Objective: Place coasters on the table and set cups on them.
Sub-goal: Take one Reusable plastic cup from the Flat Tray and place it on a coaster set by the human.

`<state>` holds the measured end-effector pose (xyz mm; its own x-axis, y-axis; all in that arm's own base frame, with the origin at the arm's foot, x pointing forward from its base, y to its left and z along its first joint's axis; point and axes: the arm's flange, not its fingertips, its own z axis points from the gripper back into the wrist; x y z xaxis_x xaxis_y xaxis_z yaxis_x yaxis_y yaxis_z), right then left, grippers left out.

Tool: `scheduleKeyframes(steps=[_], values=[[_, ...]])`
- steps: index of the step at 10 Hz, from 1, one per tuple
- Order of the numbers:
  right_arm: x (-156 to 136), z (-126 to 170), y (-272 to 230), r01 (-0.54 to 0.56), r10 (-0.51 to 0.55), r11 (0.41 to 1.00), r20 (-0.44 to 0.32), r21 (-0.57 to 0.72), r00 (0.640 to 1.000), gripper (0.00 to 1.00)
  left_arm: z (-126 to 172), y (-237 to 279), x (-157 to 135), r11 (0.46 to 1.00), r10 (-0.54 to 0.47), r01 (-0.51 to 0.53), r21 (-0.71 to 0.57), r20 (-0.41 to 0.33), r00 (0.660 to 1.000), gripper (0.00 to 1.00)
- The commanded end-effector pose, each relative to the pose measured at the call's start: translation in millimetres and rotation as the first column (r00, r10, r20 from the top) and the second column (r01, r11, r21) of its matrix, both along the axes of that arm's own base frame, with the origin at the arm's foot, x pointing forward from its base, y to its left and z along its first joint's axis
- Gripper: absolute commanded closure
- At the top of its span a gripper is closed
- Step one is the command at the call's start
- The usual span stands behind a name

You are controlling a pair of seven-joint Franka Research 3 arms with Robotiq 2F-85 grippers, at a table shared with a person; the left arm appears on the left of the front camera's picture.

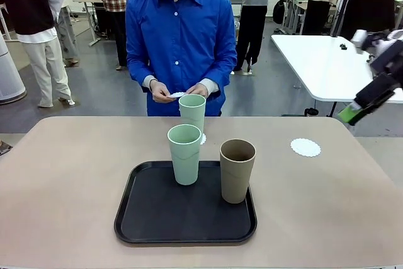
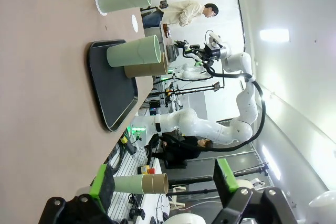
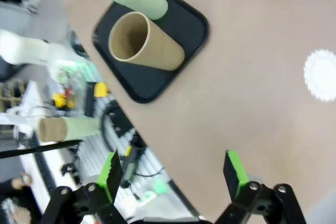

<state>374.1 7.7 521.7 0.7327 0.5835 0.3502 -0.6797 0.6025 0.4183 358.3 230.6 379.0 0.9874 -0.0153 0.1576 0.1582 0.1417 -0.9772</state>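
Far mint cup (image 1: 192, 111) sits on its coaster (image 1: 203, 138) | bare coaster (image 1: 305, 147) right | brown cup (image 1: 237, 171), near mint cup (image 1: 184, 154) on tray (image 1: 151, 212) | left gripper (image 2: 165, 182), right gripper (image 3: 173, 169) gaping, empty | next, likely: brown cup onto bare coaster.

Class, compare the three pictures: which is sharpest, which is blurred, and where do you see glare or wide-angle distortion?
Front view: sharp and evenly lit, with soft shadows on the tray; the right gripper looks slightly smeared. Left wrist view: rolled sideways, and a ceiling light glares white. Right wrist view: soft all over, and the brown cup leans with wide-angle stretch.
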Motion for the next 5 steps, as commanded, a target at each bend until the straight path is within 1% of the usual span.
scheduleKeyframes(steps=[1,2,3,4,5], values=[[-7,-25,24,-0.071,0.078,0.996,0.147,-0.049,0.986,0.0,1,2,-1,1.0,0.004,-0.004,0.001,0.003,1.0,0.0],[-8,-35,33,-0.124,0.139,0.986,0.138,-0.11,0.981,0.0,1,2,-1,1.0,0.004,-0.004,0.001,0.003,1.0,0.0],[-4,-44,38,-0.125,0.149,0.978,0.141,-0.166,0.979,0.0,1,2,-1,1.0,0.004,-0.004,0.001,0.003,1.0,0.0],[-3,-50,42,-0.13,0.155,0.975,0.131,-0.179,0.979,0.0,1,2,-1,1.0,0.004,-0.004,0.001,0.003,1.0,0.0],[-5,-55,41,-0.117,0.136,0.981,0.117,-0.154,0.984,0.0,1,2,-1,1.0,0.004,-0.004,0.001,0.003,1.0,0.0]])
